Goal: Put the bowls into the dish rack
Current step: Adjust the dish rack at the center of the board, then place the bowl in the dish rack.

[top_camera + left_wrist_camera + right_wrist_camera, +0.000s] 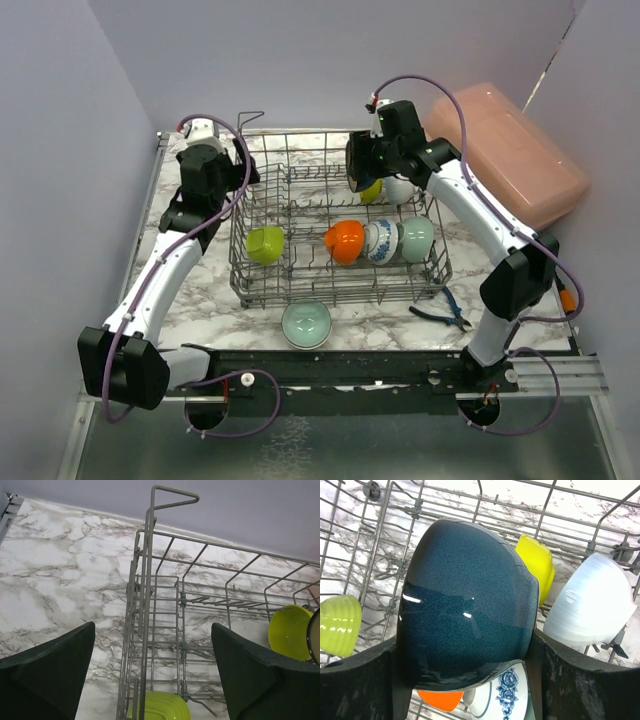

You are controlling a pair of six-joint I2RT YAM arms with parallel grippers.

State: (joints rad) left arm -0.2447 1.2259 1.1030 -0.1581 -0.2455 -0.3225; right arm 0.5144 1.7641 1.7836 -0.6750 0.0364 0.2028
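Glossy speckled dark teal round bowl [465, 605] clamped between right fingers [360, 680].
Over grey wire dish rack [148, 570], white round bowl [590, 605] right of them; left fingers [45, 670] apart, empty, flanking its looped corner [172, 497].

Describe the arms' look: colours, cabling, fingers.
The left arm and right arm both have white link shells with black joint housings. A lavender cable loops loosely along each, red-tipped at the wrist. Fingers are broad, matte, dark wedges.
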